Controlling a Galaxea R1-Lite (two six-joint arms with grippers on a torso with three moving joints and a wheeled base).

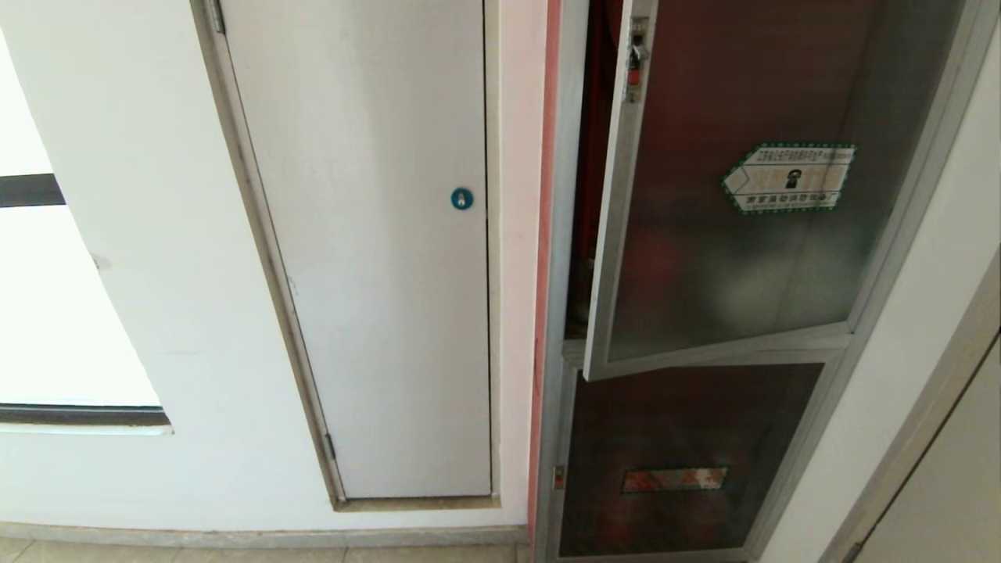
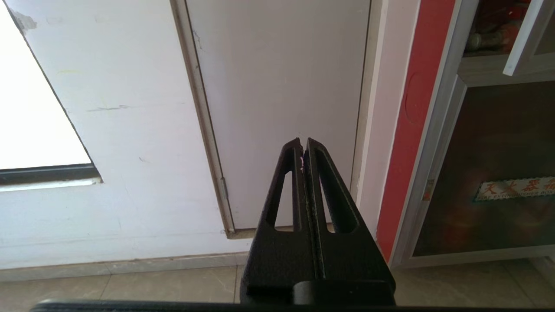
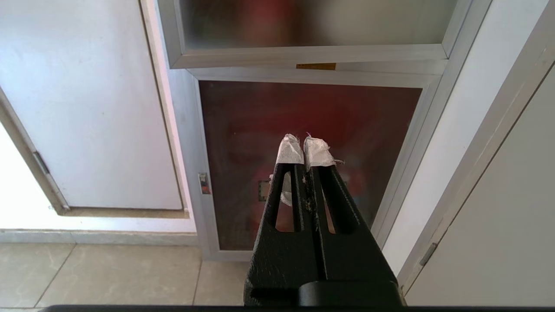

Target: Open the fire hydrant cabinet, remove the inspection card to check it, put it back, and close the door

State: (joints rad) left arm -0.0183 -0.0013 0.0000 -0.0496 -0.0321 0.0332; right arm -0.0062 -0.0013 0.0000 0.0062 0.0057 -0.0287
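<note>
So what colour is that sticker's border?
Green, around the white sticker on the door; head view shows it best.

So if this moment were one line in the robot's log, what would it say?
door: ajar | fire hydrant cabinet: partly open | inspection card: not visible | left gripper: shut, empty | right gripper: shut, empty, before lower glass panel

Counted: one cabinet (image 1: 559,234); two glass panels, namely one door (image 1: 727,258) ajar and one lower panel (image 1: 672,438); one white door (image 1: 367,258) with one blue lock (image 1: 461,199); one hexagonal sticker (image 1: 788,177); two red latches (image 1: 635,70); one strip label (image 1: 674,479); two grippers, left (image 2: 303,145) and right (image 3: 303,145), both closed.
</note>
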